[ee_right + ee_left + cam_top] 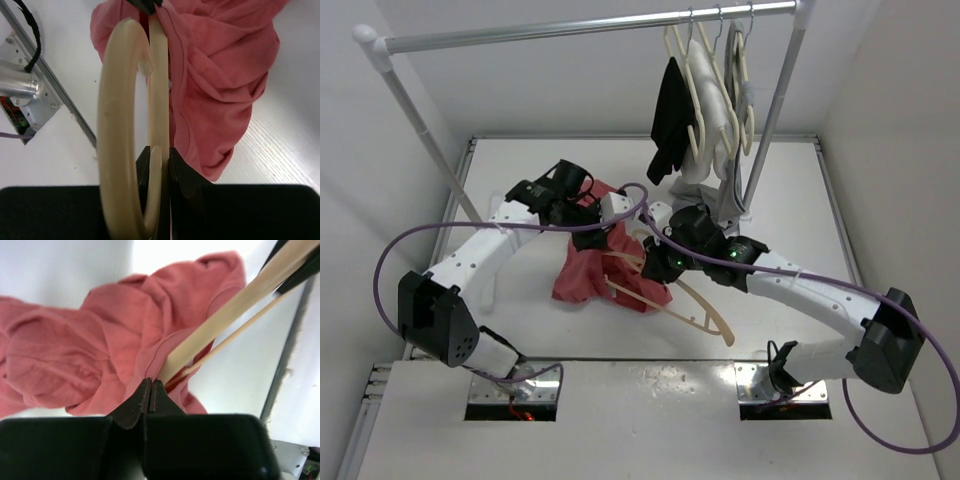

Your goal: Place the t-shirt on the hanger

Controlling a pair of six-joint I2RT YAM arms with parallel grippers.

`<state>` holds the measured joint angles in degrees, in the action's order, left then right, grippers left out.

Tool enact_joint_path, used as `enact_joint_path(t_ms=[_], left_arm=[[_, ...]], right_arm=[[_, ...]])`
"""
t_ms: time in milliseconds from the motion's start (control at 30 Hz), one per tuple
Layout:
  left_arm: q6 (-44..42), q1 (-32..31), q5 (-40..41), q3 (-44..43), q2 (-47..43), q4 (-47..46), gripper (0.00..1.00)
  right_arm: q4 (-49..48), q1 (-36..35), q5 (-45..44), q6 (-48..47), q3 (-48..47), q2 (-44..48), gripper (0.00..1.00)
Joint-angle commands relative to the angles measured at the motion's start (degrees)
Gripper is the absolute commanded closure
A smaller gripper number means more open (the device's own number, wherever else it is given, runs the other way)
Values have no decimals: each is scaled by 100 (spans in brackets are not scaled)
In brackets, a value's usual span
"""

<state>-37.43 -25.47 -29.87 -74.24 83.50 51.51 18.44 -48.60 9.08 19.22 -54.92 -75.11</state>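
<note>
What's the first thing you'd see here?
The red t-shirt is bunched up in the middle of the white table, with a peach hanger poking into it. The left gripper pinches the shirt; the right gripper grips the hanger. A black garment hangs from the rail behind.

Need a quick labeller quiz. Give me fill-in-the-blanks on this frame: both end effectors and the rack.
1. The left end effector pinches the faded-red cotton t-shirt with its jaws ____.
2. The right end effector grips the peach-beige plastic hanger at the base of its curved ____.
3. The garment hanging furthest left on the metal rail is ____ in colour.

Missing words: shut; hook; black.
</note>
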Motion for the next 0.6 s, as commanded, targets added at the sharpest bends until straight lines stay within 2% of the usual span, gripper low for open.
enact_joint_path(t_ms=[0, 133, 267, 433, 467, 567], left_arm=[[174, -37, -677, -468, -238, 44, 100], [490, -37, -1212, -1038, -238, 44, 100], [763, -387, -1135, -1583, -124, 44, 100], [843, -467, -1118, -1516, -141, 44, 100], [773, -467, -918, -1271, -141, 44, 97], [483, -467, -531, -1006, -282, 44, 67]], right_arm=[[-560, -88, 234, -41, -177, 58, 100], [-884, -211, 287, 11, -177, 181, 100], [-1061, -334, 349, 11, -177, -73, 100], [-1333, -387, 86, 11, -107, -119, 100], [-1403, -387, 15, 72, -46, -66, 100], [-1571, -387, -213, 73, 165, 127, 100]])
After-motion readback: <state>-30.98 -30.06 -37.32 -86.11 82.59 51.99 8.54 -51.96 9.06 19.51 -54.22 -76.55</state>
